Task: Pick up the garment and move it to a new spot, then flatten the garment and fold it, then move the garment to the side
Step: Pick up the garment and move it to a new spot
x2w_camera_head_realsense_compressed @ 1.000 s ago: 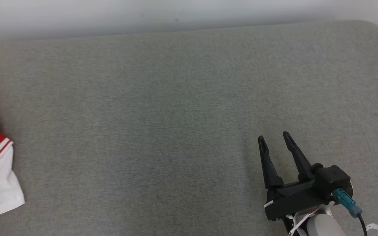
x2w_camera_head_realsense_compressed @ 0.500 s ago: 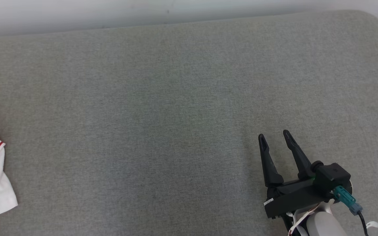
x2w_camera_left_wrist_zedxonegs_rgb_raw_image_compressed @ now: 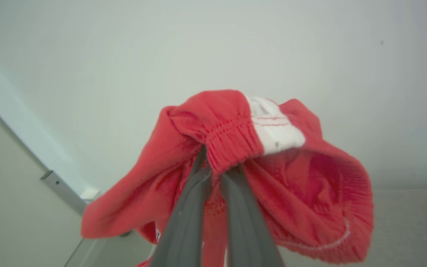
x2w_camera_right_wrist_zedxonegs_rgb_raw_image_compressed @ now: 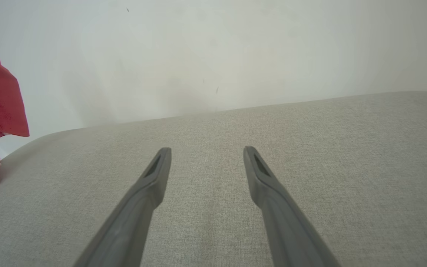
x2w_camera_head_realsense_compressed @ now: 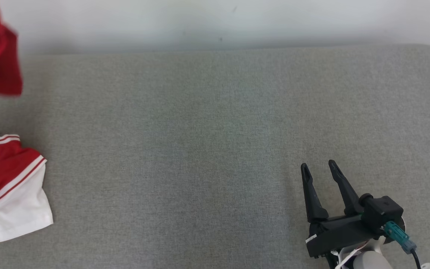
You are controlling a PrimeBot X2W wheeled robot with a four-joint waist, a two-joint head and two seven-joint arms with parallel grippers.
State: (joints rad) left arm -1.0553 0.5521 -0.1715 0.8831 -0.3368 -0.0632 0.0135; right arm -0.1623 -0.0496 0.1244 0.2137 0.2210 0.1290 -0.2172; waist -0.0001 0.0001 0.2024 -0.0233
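Garment [x2w_camera_head_realsense_compressed: 11, 186] cut off at frame edge. L pincer [x2w_camera_left_wrist_zedxonegs_rgb_raw_image_compressed: 219, 163] pinches its waistband [x2w_camera_left_wrist_zedxonegs_rgb_raw_image_compressed: 235, 141]; R pincer [x2w_camera_head_realsense_compressed: 318, 164] spread, empty, over surface [x2w_camera_head_realsense_compressed: 200, 149].

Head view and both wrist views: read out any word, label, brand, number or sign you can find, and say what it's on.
No text can be read in any view.
In front of the garment: a dark curved cable at the head view's left edge, cut off; no letter can be made out.
On the right tool: a white sticker on its body, too small to read.
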